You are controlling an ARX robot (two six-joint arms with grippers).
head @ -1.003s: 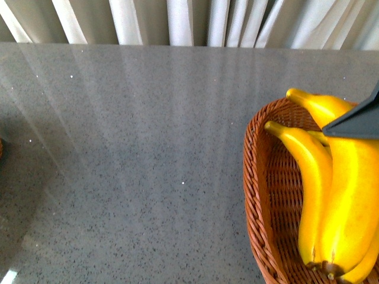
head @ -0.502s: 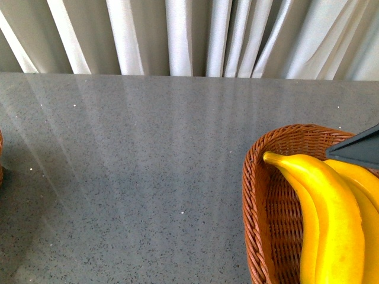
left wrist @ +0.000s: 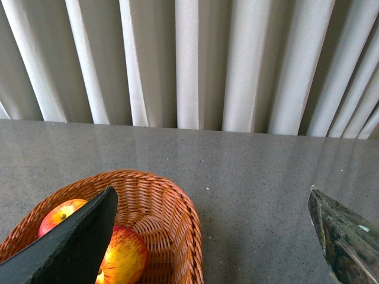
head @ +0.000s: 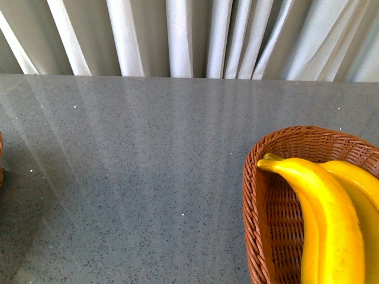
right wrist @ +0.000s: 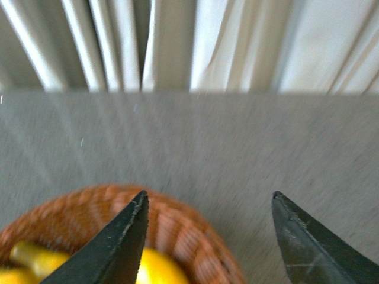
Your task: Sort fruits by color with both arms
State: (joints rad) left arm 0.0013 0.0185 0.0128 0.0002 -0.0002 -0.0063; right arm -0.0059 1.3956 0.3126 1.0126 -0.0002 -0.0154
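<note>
On the right side of the table (head: pixel 148 177), at its near edge, you have a wicker basket (head: pixel 256 201) with the bananas (head: pixel 331 219) lying lengthwise in it, stem tips pointing toward the far rim; how many there are you cannot tell, since they run out of the front view. Neither arm shows in that view.

Your right gripper (right wrist: pixel 207 242) hangs above that basket (right wrist: pixel 177 228) with its fingers (right wrist: pixel 118 248) spread wide and nothing between them. One finger sits over the basket's far rim, where you see a banana (right wrist: pixel 157 269) just below it and a second banana tip (right wrist: pixel 29 257) further along; this view is blurred, so finer detail is lost.

Your left gripper (left wrist: pixel 207 242) is also spread wide and empty. One finger (left wrist: pixel 71 248) hangs over a second basket (left wrist: pixel 160 213) on the left side of the table (left wrist: pixel 254 177); the other finger (left wrist: pixel 346 236) is over bare tabletop. In that basket lie two apples (left wrist: pixel 124 254), red streaked with yellow, touching each other; the further apple (left wrist: pixel 56 214) is near the basket's far rim, and both are partly hidden by the finger.

In the front view only a sliver of this basket (head: pixel 1 160) shows at the left edge. Beyond the table's far edge hangs a pleated pale curtain (head: pixel 189 35).
</note>
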